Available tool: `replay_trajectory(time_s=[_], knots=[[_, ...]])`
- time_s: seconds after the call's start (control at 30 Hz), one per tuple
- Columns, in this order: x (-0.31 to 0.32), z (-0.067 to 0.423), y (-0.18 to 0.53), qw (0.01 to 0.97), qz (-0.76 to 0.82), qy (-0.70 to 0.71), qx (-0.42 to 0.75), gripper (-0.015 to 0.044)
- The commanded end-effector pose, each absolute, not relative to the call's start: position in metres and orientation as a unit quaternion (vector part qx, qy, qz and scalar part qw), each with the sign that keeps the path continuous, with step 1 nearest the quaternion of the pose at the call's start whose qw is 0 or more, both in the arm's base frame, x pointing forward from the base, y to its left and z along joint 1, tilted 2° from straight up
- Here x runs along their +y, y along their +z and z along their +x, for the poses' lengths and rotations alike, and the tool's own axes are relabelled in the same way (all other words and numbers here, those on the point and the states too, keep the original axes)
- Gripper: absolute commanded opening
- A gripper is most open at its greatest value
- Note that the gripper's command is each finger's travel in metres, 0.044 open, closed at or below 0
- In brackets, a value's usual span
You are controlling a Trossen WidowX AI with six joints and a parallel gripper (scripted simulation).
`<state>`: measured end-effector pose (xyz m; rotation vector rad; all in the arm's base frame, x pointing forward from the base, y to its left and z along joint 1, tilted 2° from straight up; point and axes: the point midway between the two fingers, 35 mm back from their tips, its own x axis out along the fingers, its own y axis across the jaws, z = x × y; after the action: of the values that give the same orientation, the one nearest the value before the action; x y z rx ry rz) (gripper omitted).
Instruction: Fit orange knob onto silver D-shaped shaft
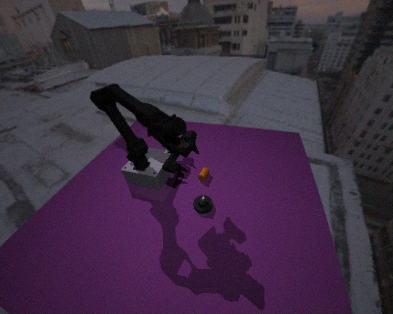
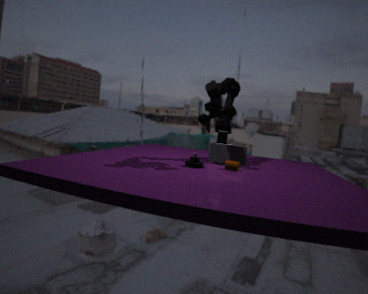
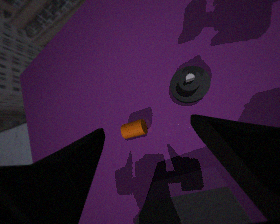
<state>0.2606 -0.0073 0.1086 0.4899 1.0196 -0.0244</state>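
The orange knob lies on its side on the purple table. The round black pedestal stands a little nearer the camera in the top view, apart from the knob. Its silver shaft points up. My gripper is open and empty. It hangs above the table close to the arm's base, and in the wrist view the knob shows between its two dark fingers, well below them.
The arm's grey base box stands just left of the knob in the top view. The arm's shadow falls across the table past the pedestal. The table's edges drop off to the rooftop all around.
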Motion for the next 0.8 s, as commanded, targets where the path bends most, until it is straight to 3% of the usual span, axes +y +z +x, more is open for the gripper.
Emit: replay_trajectory(time_s=[0.0,0.77], knots=[[0.039,0.288,0.068,0.661,0.435,-0.233,0.566,0.044],[0.089,0.297,0.023,0.457,0.547,-0.524,0.466,0.044]])
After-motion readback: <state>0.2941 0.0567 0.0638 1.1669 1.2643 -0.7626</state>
